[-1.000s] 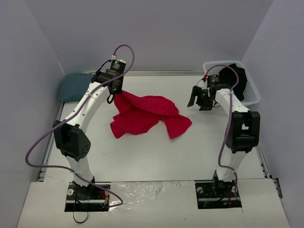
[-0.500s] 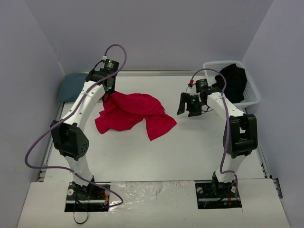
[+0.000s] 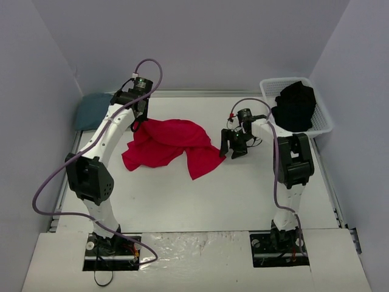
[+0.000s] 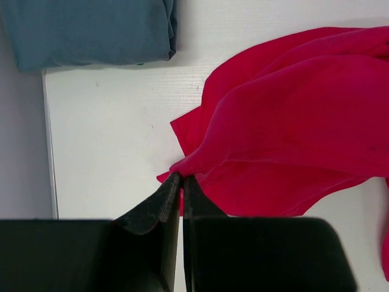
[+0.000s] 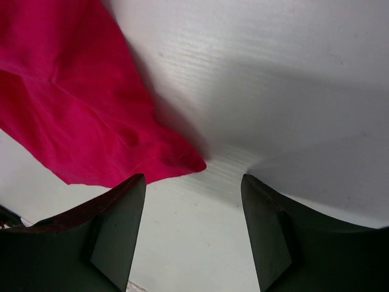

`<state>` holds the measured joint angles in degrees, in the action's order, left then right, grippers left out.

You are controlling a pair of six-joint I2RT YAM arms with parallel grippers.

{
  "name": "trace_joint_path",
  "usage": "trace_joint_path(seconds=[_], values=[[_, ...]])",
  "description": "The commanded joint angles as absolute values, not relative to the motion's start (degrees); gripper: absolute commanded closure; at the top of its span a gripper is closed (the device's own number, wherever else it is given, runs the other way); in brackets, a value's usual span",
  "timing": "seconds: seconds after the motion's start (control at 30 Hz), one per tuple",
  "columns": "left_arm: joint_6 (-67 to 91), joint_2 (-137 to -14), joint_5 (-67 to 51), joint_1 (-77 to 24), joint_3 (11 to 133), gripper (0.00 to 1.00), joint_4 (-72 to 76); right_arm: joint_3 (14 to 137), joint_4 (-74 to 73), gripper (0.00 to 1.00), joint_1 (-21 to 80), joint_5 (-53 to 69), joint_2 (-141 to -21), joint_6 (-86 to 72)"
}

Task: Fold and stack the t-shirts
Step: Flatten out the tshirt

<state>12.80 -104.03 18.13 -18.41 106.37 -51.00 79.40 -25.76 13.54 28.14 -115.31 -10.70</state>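
A bright red t-shirt [image 3: 170, 145] lies rumpled across the middle of the white table [image 3: 194, 194]. My left gripper [image 3: 137, 125] is shut on its back-left edge, the cloth [image 4: 285, 121] pinched at the fingertips [image 4: 173, 182]. My right gripper [image 3: 231, 147] hovers open at the red shirt's right corner [image 5: 182, 161], with the corner's tip between its fingers. A folded slate blue-grey t-shirt [image 3: 94, 111] lies at the back left, also in the left wrist view [image 4: 91, 30]. A black t-shirt [image 3: 295, 104] sits in the basket.
A white slatted basket [image 3: 322, 118] stands at the back right corner. Grey walls close in the table on the left, back and right. Both arm bases are bolted at the near edge.
My left gripper has dragged the red shirt leftward. My right gripper has travelled left from near the basket to the shirt's right corner, its jaws narrowing a little.
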Motion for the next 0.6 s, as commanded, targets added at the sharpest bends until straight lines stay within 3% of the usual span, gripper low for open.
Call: trace_joint_path(seconds=[0.0,0.27,0.33,0.37,0.47,0.5,0.57], values=[[12.9,-100.5,18.5,-18.5,105.8,0.98,-52.4,82.3,-26.5,0.4,14.4,28.6,-116.4,-9.9],[12.7,-100.2,18.2,-18.5,104.9,0.98,-52.2,84.3,-25.6,0.45,16.3,30.1,-119.9,-10.3],[12.7,-100.3,18.0,-18.5,104.9,0.98,-52.1,84.5,-25.6,0.56,16.9,30.4,-120.6,-10.5],[12.7,-100.3,18.0,-18.5,104.9,0.98,-52.2,84.6,-25.6,0.67,17.0,30.5,-120.8,-10.5],[12.7,-100.4,18.0,-18.5,104.9,0.98,-52.2,84.4,-25.6,0.87,17.6,30.6,-120.5,-10.5],[12.7,-100.4,18.0,-18.5,104.9,0.98,-52.2,84.1,-25.7,0.99,17.6,30.4,-120.3,-10.5],[12.7,-100.4,17.9,-18.5,104.9,0.98,-52.2,83.9,-25.8,1.0,17.6,29.6,-119.0,-10.6]])
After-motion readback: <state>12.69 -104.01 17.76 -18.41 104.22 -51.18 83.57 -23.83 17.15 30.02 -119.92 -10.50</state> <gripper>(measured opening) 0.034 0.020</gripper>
